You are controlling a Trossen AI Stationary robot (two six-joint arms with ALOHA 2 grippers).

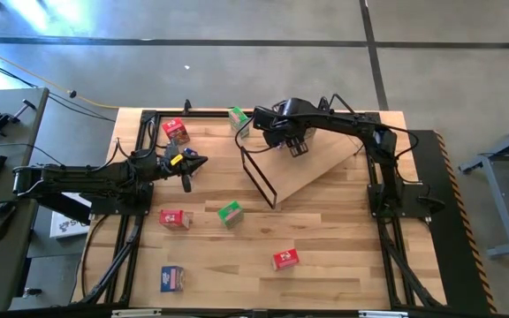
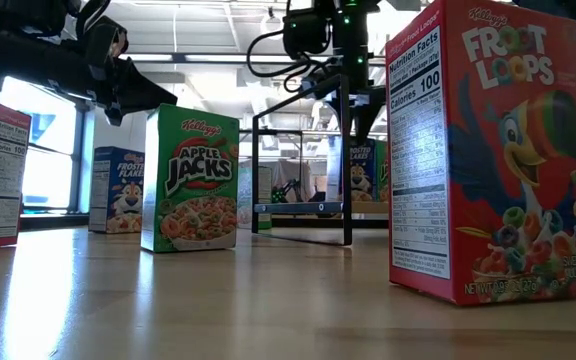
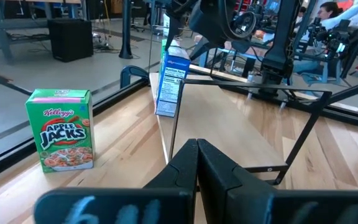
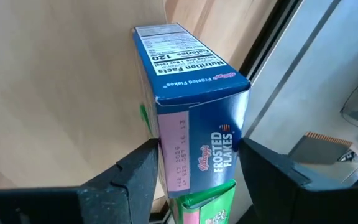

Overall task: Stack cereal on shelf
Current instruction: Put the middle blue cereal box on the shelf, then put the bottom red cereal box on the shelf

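My right gripper (image 1: 278, 134) is over the far left corner of the slanted plywood shelf (image 1: 321, 163), part open around a blue Frosted Flakes box (image 4: 194, 93). That box also shows upright in the left wrist view (image 3: 169, 81). A green box (image 1: 239, 119) stands close beside it. My left gripper (image 1: 193, 163) is shut and empty above the table, left of the shelf's black wire frame (image 1: 259, 177). Several more boxes stand on the table: red (image 1: 176, 131), red (image 1: 174, 218), green (image 1: 230, 213), red (image 1: 285, 259), blue (image 1: 173, 279). My right gripper has the blue box between its two fingers (image 4: 138, 177), one at each broad face near the end with the date stamp (image 4: 173, 162). The box stands upright, its lower end (image 3: 166, 112) at the shelf's edge. I cannot tell whether it rests there.
The shelf's wire frame stands up along its lower left edge (image 3: 291, 155). In the low view, a Froot Loops box (image 2: 488, 150) and an Apple Jacks box (image 2: 190, 180) stand near. People and equipment show beyond the table (image 3: 328, 18).
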